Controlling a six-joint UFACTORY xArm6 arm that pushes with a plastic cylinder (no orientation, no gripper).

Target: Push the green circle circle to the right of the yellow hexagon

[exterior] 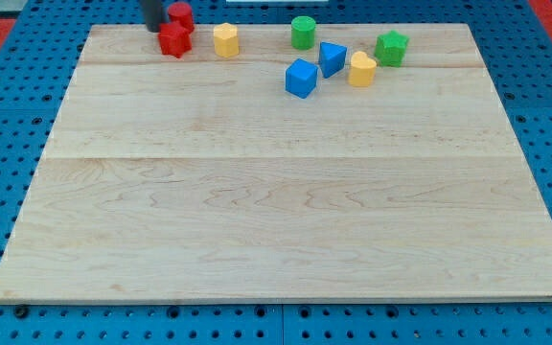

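Note:
The green circle (303, 32) stands near the view's top edge of the wooden board, to the right of the yellow hexagon (225, 39) with a gap between them. My tip (153, 29) is at the top left, left of the hexagon. It is close against the left side of a red block (173, 41) and a red circle (181, 14). Those red blocks lie between my tip and the hexagon. The upper part of the rod runs out of the view's top.
Right of and below the green circle sit a blue block (332, 58), a blue cube (301, 78), a second yellow block (361, 69) and a green star (391, 47). The wooden board (276, 211) lies on a blue perforated table.

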